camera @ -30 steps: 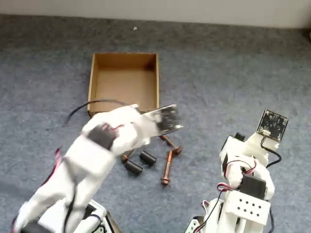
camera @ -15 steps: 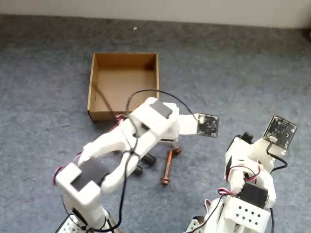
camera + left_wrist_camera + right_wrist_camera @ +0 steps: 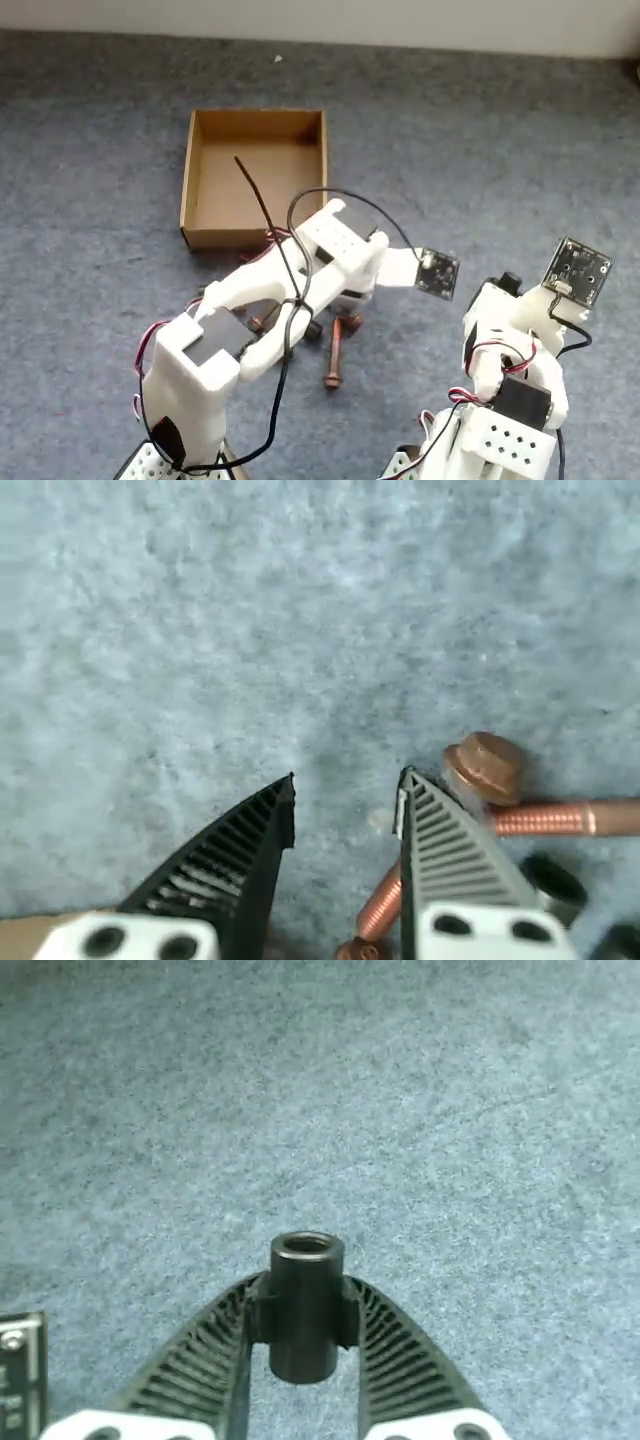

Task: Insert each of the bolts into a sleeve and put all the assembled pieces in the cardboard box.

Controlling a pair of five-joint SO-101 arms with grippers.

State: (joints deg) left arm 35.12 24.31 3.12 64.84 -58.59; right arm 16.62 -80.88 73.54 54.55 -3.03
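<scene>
Sleeve [image 3: 303, 1310] pinched in right gripper [image 3: 302, 1288], bore end exposed, likely for bolt entry | left gripper [image 3: 347, 776] spread just beside loose bolts [image 3: 540, 818], near side of empty cardboard box [image 3: 190, 180], probably for pickup.

Box [image 3: 189, 180]: brown cardboard, open top, sits flat on the grey carpet. Bolt [image 3: 334, 352]: copper, lies flat just off the box's near corner, head end away from the box. Second bolt [image 3: 540, 820]: copper threaded shaft lying flat; the hex head beside it is the first bolt's. Second sleeve [image 3: 556, 880]: black, just beside that shaft. Sleeve [image 3: 305, 1305]: black cylinder, bore visible, pinched in the right gripper [image 3: 303, 1285].
</scene>
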